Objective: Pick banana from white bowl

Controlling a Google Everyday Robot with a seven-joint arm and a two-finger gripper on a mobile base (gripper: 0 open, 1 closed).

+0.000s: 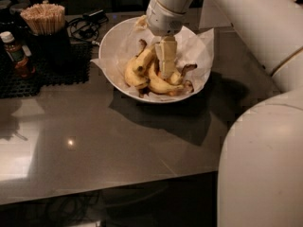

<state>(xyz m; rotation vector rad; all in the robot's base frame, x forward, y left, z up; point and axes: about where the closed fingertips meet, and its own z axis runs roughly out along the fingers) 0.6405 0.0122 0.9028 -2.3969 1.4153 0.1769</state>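
Note:
The white bowl (113, 56), lined with crinkled white paper, stands at the back middle of the dark table. Several yellow bananas (137, 67) with dark curled stem ends lie heaped in it. I cannot pick out the speckled banana with the straight tan stem; it may be hidden behind the gripper. My gripper (166, 72) points down at a slant into the middle of the heap, its tip among the bananas and against the one at the front (161, 85).
A black holder of wooden sticks (43, 20), a small brown sauce bottle (14, 53), a black mesh mat (57, 67) and dark cables (85, 25) are to the bowl's left. My white arm and body (260, 160) fill the right side.

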